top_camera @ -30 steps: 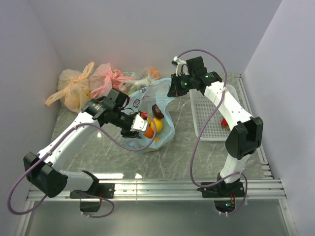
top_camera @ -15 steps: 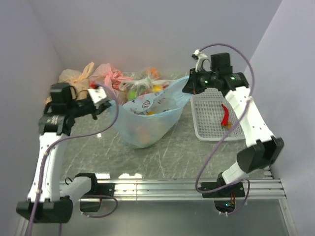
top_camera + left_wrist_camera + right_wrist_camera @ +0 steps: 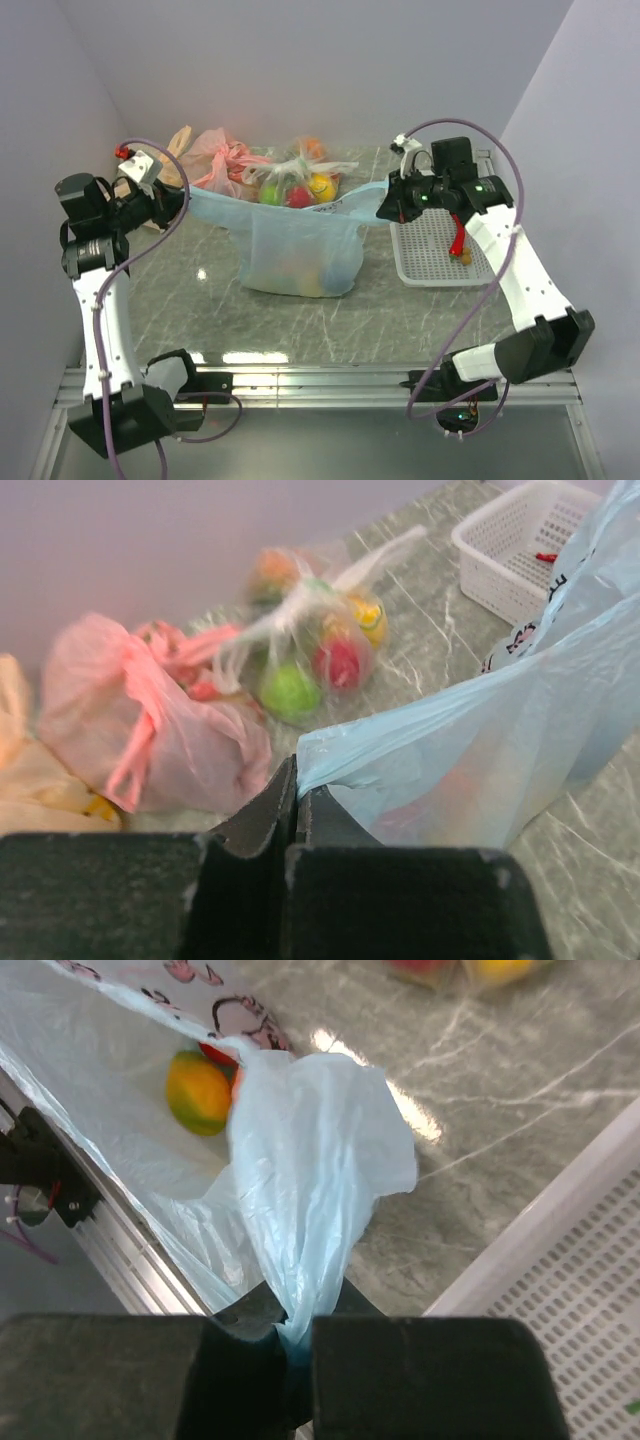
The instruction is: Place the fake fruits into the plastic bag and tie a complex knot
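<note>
The light blue plastic bag (image 3: 300, 250) hangs stretched between both arms, its body resting on the marble table. My left gripper (image 3: 185, 196) is shut on the bag's left handle at the far left, seen up close at the left gripper (image 3: 297, 792) with blue plastic (image 3: 480, 740) pinched between the jaws. My right gripper (image 3: 384, 206) is shut on the right handle, which bunches into the right gripper (image 3: 295, 1325). Fake fruits show faintly through the bag wall (image 3: 303, 272). In the right wrist view an orange-green fruit (image 3: 198, 1092) and a red one (image 3: 216, 1054) lie inside the bag (image 3: 310, 1160).
A pink bag (image 3: 215, 150), a tan bag (image 3: 180, 138) and a clear knotted bag of fruits (image 3: 295, 182) sit along the back wall. A white basket tray (image 3: 425, 262) holding a red chili (image 3: 457, 236) stands at the right, under my right arm.
My left gripper left the bag's inside, shut on the left handle and swung far left. The right arm shifted right. The bag now stands pulled taut between them.
</note>
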`<state>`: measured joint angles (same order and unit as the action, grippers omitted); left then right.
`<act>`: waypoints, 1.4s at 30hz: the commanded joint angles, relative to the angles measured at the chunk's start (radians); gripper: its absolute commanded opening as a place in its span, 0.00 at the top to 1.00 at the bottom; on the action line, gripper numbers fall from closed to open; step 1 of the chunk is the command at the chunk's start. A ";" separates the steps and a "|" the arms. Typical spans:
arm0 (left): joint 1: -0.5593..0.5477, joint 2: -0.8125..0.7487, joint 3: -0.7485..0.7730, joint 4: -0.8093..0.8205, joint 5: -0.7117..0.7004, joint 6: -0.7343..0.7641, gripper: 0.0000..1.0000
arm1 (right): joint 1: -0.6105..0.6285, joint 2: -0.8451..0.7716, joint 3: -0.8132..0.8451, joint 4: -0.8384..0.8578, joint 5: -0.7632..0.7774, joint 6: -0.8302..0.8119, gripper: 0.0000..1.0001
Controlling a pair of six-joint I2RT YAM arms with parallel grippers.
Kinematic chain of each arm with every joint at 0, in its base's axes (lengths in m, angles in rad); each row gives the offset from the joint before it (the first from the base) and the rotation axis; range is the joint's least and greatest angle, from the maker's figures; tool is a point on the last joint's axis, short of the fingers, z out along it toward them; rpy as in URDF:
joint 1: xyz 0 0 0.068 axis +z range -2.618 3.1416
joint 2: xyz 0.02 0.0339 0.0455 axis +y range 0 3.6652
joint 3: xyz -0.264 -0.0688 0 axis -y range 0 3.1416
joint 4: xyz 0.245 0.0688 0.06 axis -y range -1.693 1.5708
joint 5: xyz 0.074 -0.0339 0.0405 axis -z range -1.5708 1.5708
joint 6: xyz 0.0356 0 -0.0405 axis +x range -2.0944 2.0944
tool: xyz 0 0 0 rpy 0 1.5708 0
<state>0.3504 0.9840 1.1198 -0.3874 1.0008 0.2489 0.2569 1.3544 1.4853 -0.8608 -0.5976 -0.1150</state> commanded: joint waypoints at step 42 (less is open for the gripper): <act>-0.794 0.476 0.446 0.035 -0.165 0.079 0.01 | -0.001 0.055 0.233 -0.036 -0.048 -0.005 0.87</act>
<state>-0.4232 1.4597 1.5612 -0.4259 0.8314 0.3504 0.2699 1.4300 1.6566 -0.8879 -0.6548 -0.1177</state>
